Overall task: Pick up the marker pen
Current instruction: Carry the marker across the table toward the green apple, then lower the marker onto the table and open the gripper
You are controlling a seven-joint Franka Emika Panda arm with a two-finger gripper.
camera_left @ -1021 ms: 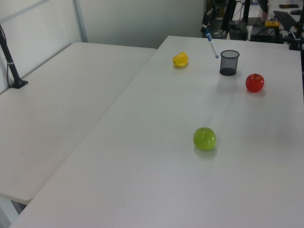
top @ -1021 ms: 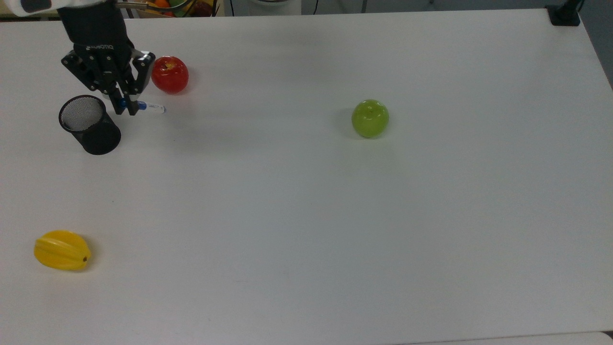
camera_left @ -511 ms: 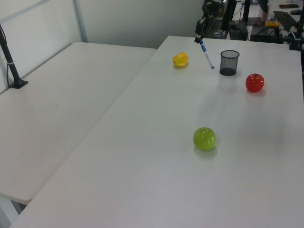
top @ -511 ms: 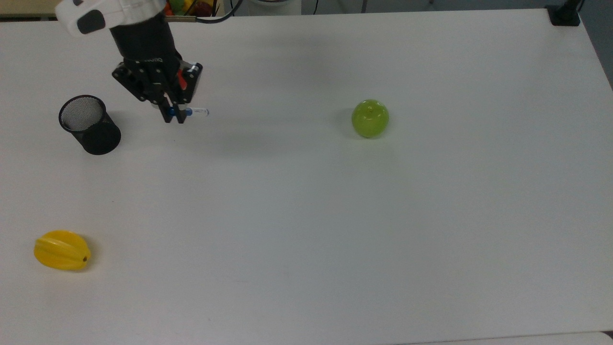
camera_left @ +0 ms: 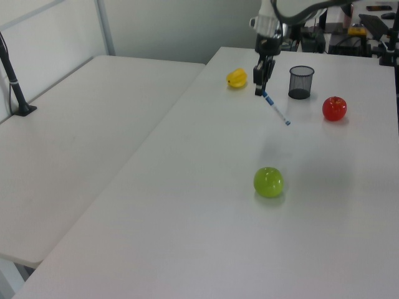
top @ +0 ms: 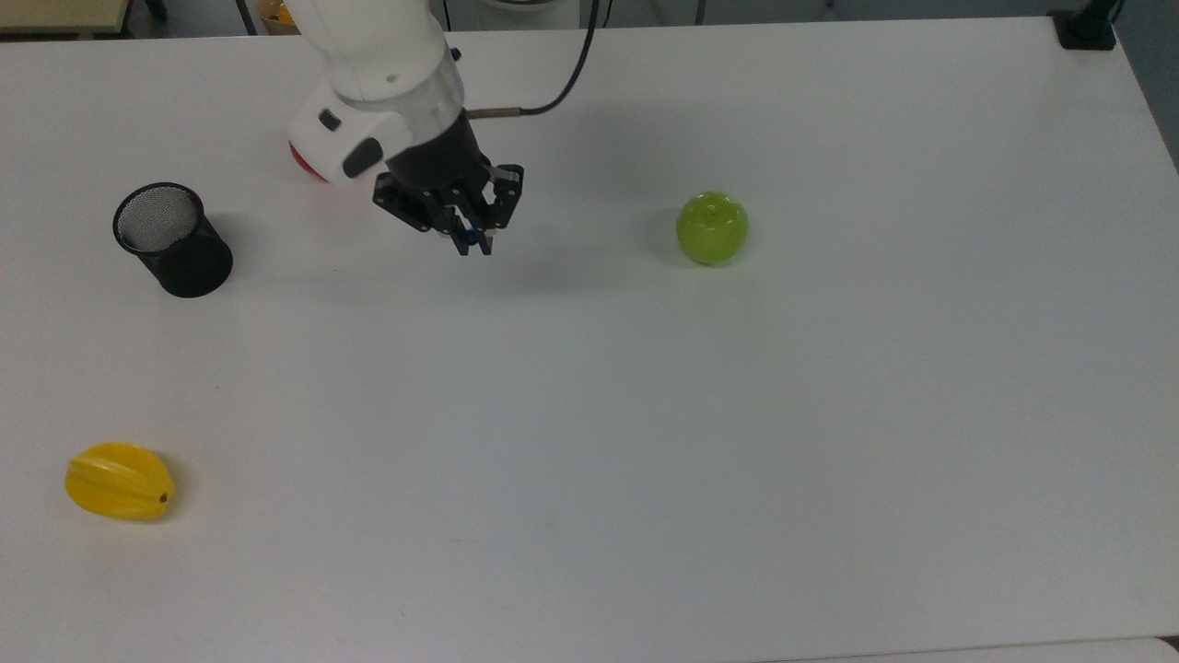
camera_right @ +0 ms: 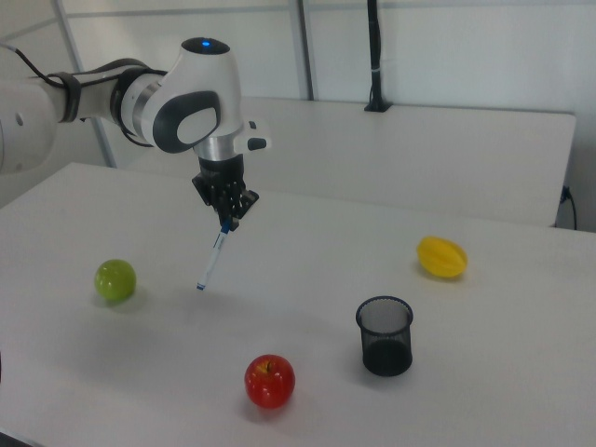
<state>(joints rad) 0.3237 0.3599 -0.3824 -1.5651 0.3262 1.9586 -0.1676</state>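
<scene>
My gripper (top: 472,241) (camera_left: 259,89) (camera_right: 226,220) is shut on the blue-capped end of the marker pen (camera_left: 276,108) (camera_right: 211,259), a slim white barrel with blue ends. The pen hangs tilted in the air above the white table (top: 645,414), its free end pointing down. In the top view a blue bit of the marker pen (top: 471,238) shows between the fingers, between the black mesh cup (top: 170,238) and the green apple (top: 711,226). In the right view the pen is above the table between the green apple (camera_right: 115,279) and the red apple (camera_right: 270,380).
The mesh cup (camera_right: 385,335) (camera_left: 300,81) stands upright. A red apple (camera_left: 334,108) lies near it; in the top view the arm covers most of the red apple (top: 302,162). A yellow star fruit (top: 119,481) (camera_right: 440,256) (camera_left: 237,78) lies apart. A second white table (camera_left: 81,143) adjoins.
The gripper has carried the marker pen away from the mesh cup, toward the top view's right, past the red apple and toward the green apple. The pen stays gripped.
</scene>
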